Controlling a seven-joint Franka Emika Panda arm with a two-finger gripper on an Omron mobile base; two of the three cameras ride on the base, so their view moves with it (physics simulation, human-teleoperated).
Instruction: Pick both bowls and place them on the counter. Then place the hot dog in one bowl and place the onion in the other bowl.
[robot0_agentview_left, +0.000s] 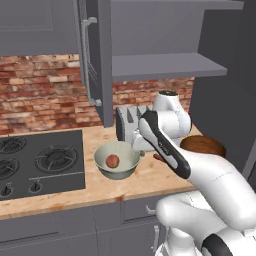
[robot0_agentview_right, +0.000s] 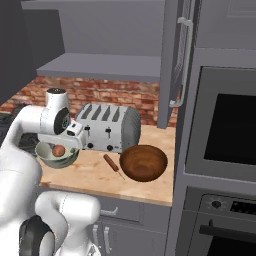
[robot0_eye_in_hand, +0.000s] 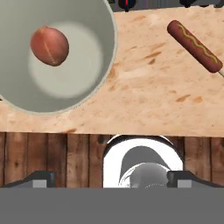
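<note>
A: Where is everything on the counter (robot0_agentview_right: 90, 175)?

B: The onion (robot0_eye_in_hand: 49, 45) sits in the pale bowl (robot0_eye_in_hand: 89, 94), upper left of the hand view. The hot dog (robot0_eye_in_hand: 194, 45) lies upper right on bare wood, beside the brown bowl (robot0_agentview_right: 143, 163).

A: And the gripper (robot0_eye_in_hand: 111, 178)?

B: Jaws apart, empty, likely freed for the hot dog.

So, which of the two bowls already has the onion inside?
The pale grey-green bowl beside the stove holds the onion. The dark brown bowl by the toaster is empty; the hot dog lies beside it.
</note>
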